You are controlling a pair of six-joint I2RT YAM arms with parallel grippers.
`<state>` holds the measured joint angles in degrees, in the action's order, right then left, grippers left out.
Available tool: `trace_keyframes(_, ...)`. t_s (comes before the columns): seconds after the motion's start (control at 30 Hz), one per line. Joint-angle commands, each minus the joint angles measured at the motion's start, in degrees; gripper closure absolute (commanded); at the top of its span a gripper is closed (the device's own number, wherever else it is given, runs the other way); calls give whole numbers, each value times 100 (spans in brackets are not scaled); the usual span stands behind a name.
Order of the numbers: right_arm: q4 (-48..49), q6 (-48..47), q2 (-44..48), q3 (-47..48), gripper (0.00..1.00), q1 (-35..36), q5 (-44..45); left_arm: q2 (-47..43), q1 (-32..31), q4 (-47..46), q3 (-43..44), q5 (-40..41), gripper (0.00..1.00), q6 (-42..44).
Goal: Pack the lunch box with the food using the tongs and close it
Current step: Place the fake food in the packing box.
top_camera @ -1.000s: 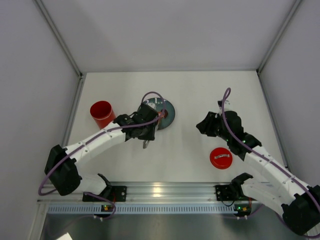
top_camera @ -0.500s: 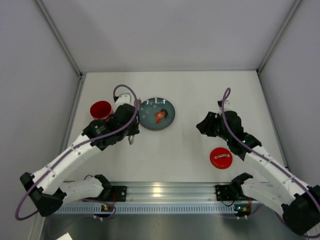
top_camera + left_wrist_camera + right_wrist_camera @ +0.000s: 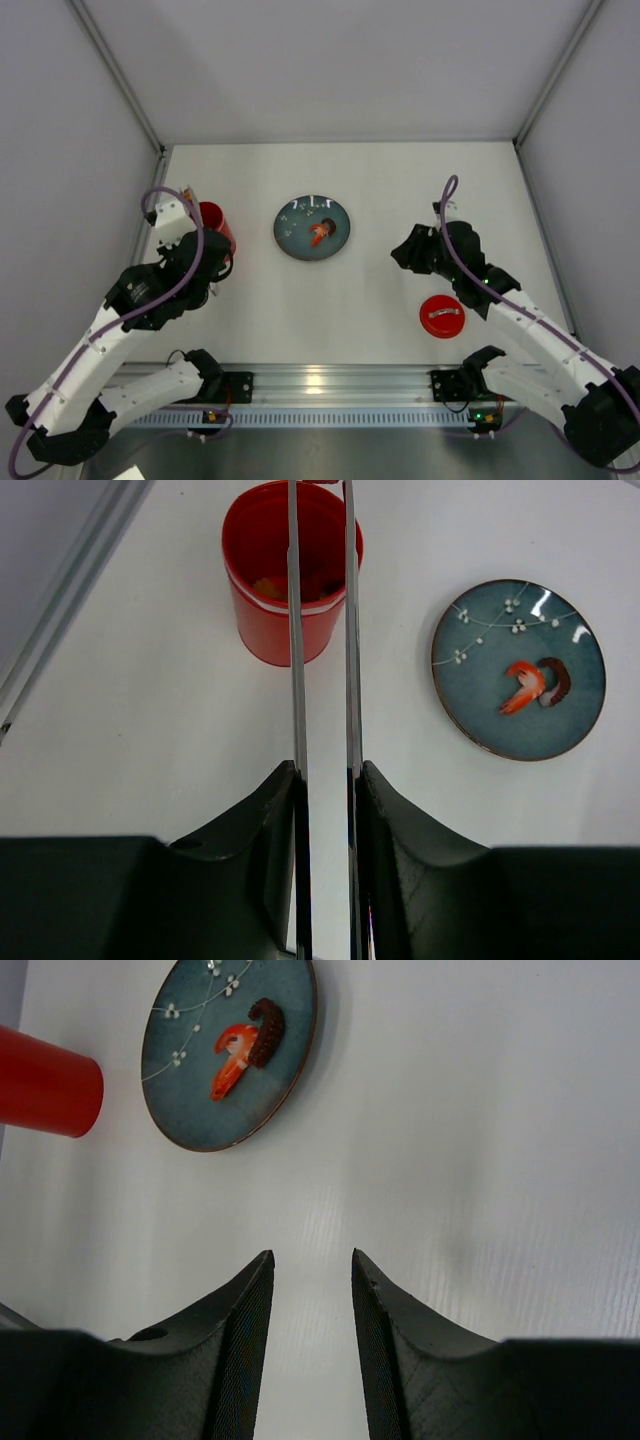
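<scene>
The red lunch box (image 3: 280,630) stands at the table's left, also visible in the top view as the lunch box (image 3: 213,228). My left gripper (image 3: 325,775) is shut on the silver tongs (image 3: 296,640), whose two arms run out over the tub's open mouth. The tips pass the top edge of the view, so I cannot tell what they hold. Orange food (image 3: 268,586) lies inside the tub. An orange piece (image 3: 522,685) and a sausage bit (image 3: 558,678) lie on the blue-grey plate (image 3: 480,705). My right gripper (image 3: 312,1255) hovers open and empty, right of the plate (image 3: 195,1100).
The flat red lid (image 3: 441,316) lies on the table at the near right, beside the right arm. A metal frame rail (image 3: 145,225) runs close along the tub's left side. Walls enclose the table at the left, back and right.
My left arm has swung left from the plate to the lunch box, carrying the tongs. The right arm has stayed put.
</scene>
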<state>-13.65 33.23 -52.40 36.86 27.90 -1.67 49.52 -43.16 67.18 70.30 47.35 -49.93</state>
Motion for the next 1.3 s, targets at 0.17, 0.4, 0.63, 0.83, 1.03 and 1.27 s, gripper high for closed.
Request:
trace_keyframes(0.17,187,43,-77,199,64,75,-158,23,27,384,-60,354,66,-237)
trace_keyframes(0.4,187,52,-77,181,64,75,-158,286,176,33,-324,-102,65,45)
trace_keyframes(0.63,187,43,-68,155,64,75,-158,313,747,-468,-517,-770,65,536)
trace_keyframes(0.83,187,34,-68,155,64,75,-158,278,1213,-705,-667,-1306,64,871)
trace_keyframes(1.03,196,25,-77,163,64,75,-158,287,1556,-908,-772,-1597,63,1108)
trace_keyframes(1.27,178,8,-121,207,64,75,-158,374,1749,-1057,-773,-1703,60,1258)
